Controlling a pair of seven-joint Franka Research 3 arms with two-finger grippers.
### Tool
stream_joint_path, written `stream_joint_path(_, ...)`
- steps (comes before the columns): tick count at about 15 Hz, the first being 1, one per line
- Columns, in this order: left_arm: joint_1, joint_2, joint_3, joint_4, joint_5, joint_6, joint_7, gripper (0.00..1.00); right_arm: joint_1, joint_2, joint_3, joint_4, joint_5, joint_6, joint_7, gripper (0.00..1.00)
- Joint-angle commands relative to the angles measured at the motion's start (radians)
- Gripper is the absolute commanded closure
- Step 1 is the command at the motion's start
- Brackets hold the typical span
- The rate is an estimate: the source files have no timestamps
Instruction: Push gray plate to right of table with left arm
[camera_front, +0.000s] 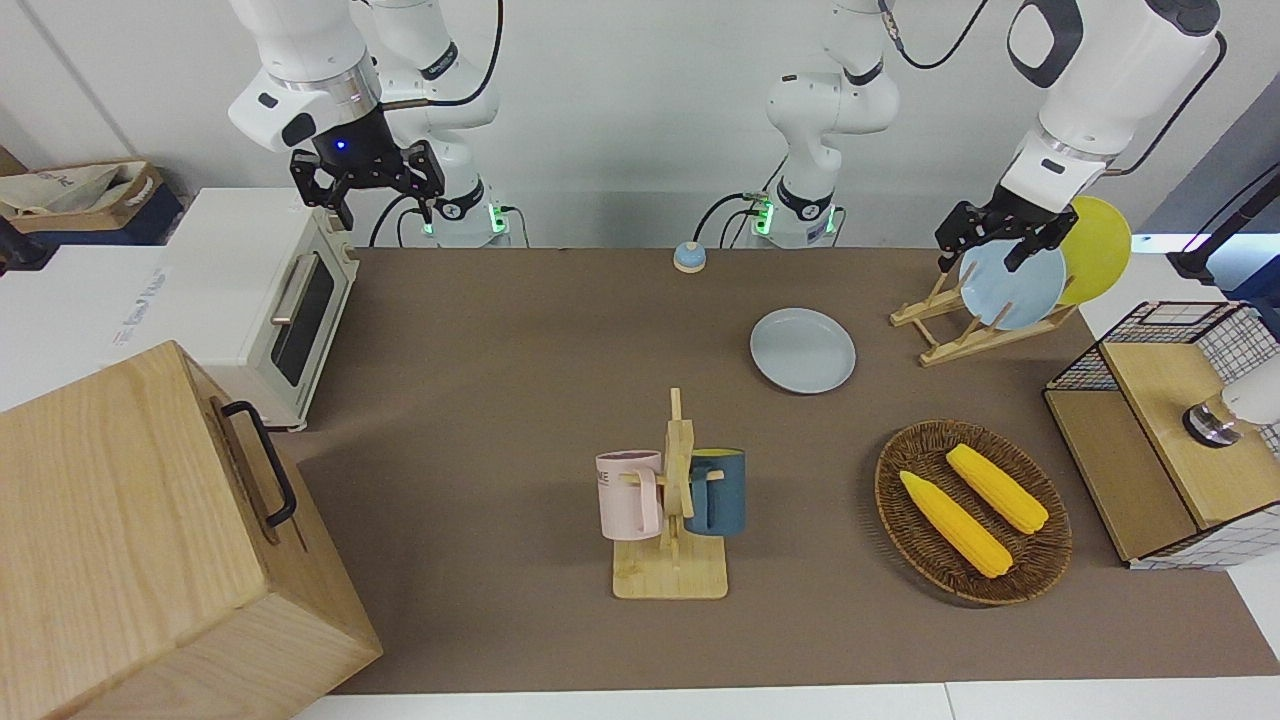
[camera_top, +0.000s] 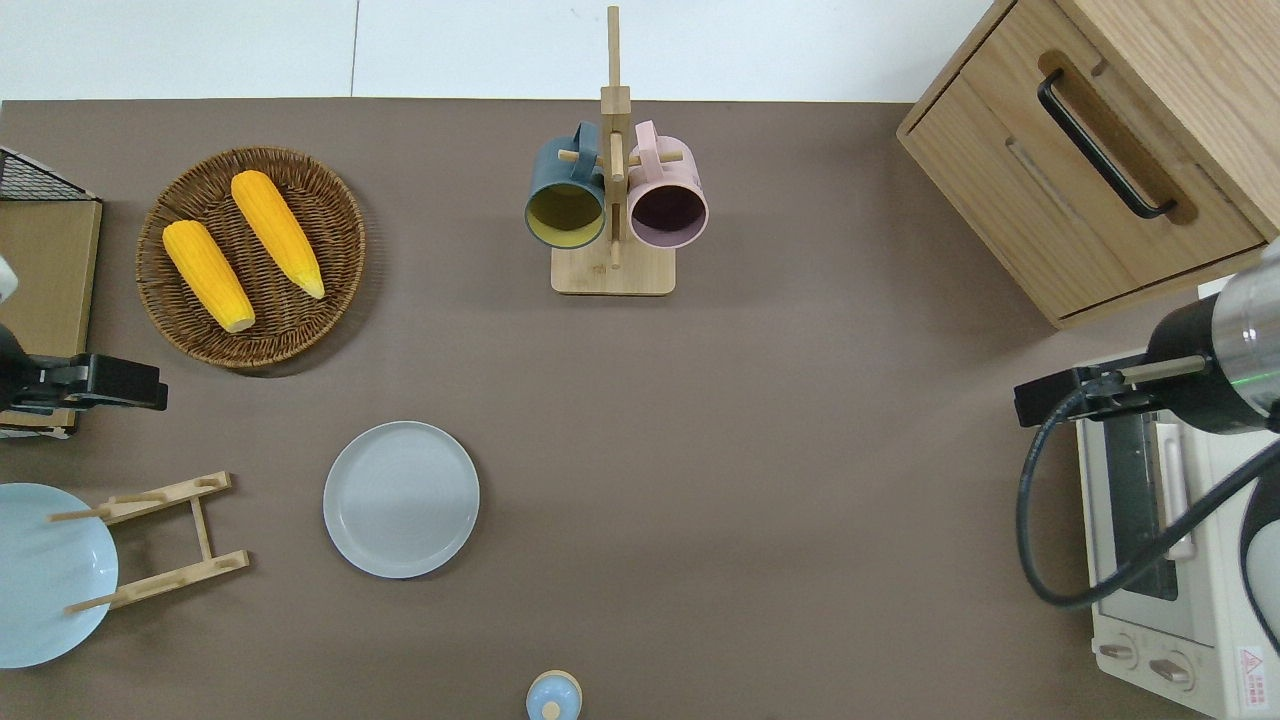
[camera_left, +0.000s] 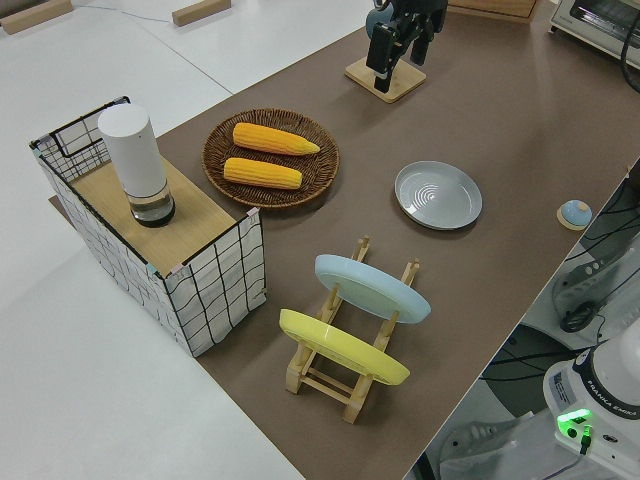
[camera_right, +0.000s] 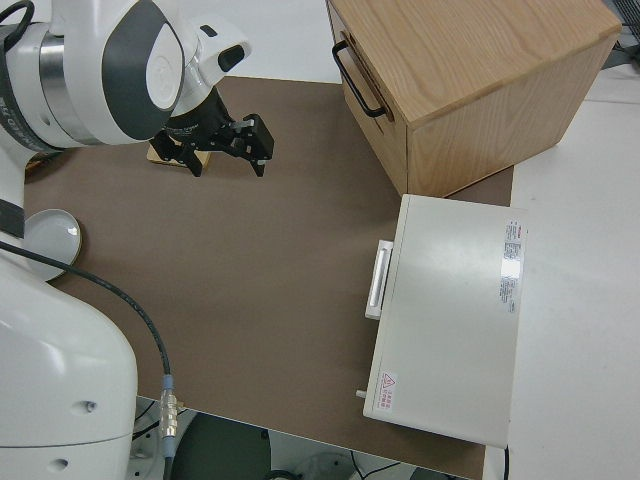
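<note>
left gripper (camera_front: 1005, 238) empty, looks open, up by the rack (camera_front: 975, 325); drop low beside gray plate (camera_front: 803, 350), push flat toward right arm's end

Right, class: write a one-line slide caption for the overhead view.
Gray plate lies flat on the brown table, untouched, between the plate rack and mug rack.

**Bright, even light across all four views**

I see flat, diffuse room light from above. Shadows are soft and short: a faint one hugs the wicker basket (camera_top: 250, 257) near my left gripper (camera_top: 140, 385). The tabletop (camera_top: 760, 450) is matte, without glare. Focus is sharp throughout, with no motion blur.
</note>
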Motion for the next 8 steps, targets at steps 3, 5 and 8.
stream_joint_path(3, -0.01, 0.0, -0.008, 0.005, 0.01, -0.017, -0.019, 0.01, -0.011, -0.008, 0.006, -0.001, 0.008, -0.012, -0.003, 0.017)
stream_joint_path(5, -0.01, 0.0, -0.008, 0.004, 0.006, -0.032, -0.019, 0.01, -0.011, -0.008, 0.006, 0.001, 0.008, -0.012, -0.001, 0.017)
stream_joint_path(8, -0.01, 0.0, -0.008, 0.001, 0.006, -0.042, -0.017, 0.01, -0.011, -0.008, 0.006, -0.001, 0.008, -0.012, -0.001, 0.017)
